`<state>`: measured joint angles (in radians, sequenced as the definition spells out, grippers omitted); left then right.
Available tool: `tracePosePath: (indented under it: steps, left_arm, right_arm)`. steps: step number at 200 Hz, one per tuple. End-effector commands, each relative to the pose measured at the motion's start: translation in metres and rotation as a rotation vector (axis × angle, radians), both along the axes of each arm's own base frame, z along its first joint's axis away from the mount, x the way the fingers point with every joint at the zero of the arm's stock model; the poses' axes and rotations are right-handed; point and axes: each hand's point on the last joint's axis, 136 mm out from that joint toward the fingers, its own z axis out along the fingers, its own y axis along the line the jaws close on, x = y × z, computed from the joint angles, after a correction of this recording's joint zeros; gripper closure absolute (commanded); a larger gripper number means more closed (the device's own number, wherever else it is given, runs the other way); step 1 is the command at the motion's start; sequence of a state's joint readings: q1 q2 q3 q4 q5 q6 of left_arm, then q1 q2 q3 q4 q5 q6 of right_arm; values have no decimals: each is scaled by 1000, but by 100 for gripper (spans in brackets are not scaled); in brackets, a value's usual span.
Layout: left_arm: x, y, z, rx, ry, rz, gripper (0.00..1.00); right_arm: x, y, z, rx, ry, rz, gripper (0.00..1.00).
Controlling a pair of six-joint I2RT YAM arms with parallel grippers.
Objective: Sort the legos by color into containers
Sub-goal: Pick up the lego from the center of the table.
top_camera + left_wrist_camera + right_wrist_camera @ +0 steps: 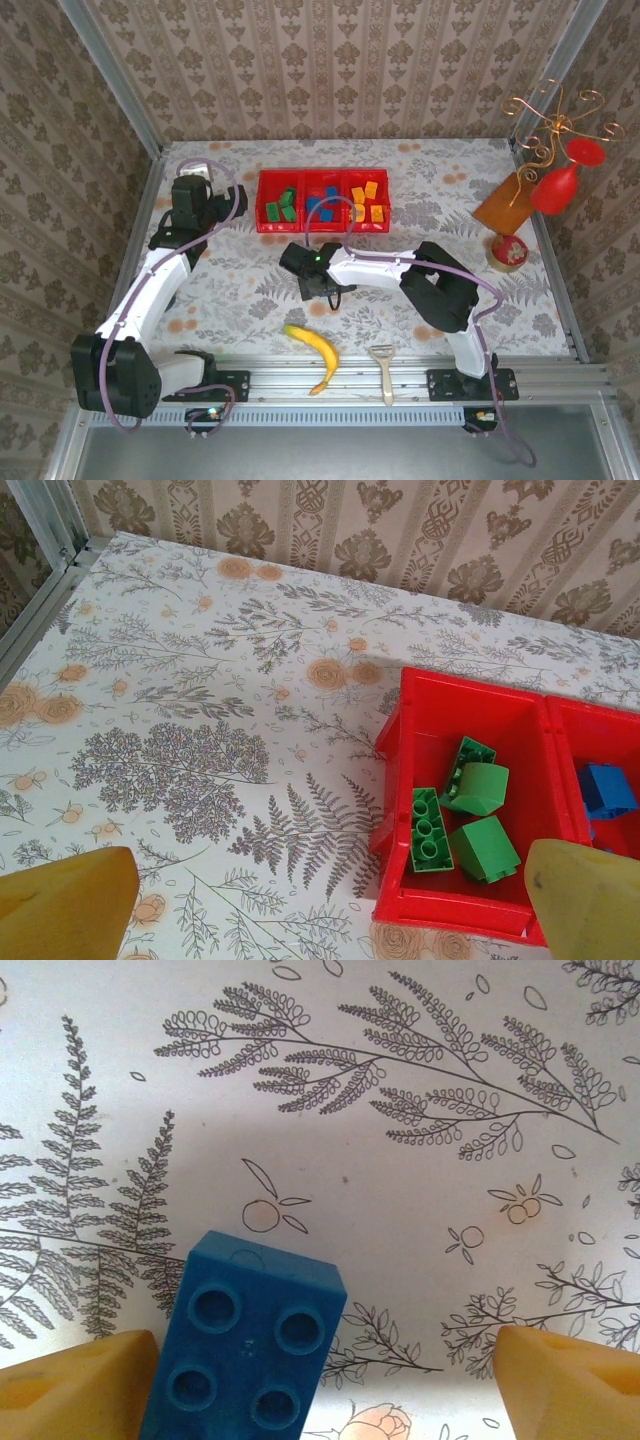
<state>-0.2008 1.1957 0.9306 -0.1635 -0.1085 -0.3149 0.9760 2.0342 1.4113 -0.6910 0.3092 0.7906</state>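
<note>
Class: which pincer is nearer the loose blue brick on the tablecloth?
Right. The right pincer, open, straddles the blue brick; the left pincer hovers far off beside the red tray's green end.

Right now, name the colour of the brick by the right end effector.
Blue brick; clearest in the right wrist view.

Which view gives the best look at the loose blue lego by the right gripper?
Right wrist: the blue lego lies close up, four studs clear, inside the open right gripper. In top external, that gripper covers it; left wrist faces the tray.
</note>
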Motion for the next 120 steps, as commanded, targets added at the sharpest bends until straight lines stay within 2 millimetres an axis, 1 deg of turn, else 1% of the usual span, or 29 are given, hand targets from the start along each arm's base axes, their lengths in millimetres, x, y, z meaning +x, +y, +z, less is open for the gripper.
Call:
tracePosePath:
  steps: [1, 22, 35, 70, 97, 120]
  left_arm:
    - [2, 1, 4, -24, -21, 6, 0]
    - [2, 1, 5, -25, -23, 7, 0]
    - [3, 2, 5, -25, -24, 8, 0]
    - [2, 3, 3, -22, -18, 10, 0]
    - [1, 3, 4, -20, -18, 10, 0]
    - [0, 5, 4, -15, -17, 16, 0]
  right_arm:
    - [-17, -19, -5, -59, 53, -6, 14]
    - [-18, -19, -6, -55, 56, -8, 17]
    - [-19, -19, -8, -50, 60, -7, 21]
    - [-19, -12, -13, 0, 76, 1, 37]
    - [-17, -6, -14, 31, 80, 10, 47]
    - [-16, -4, -14, 33, 83, 18, 62]
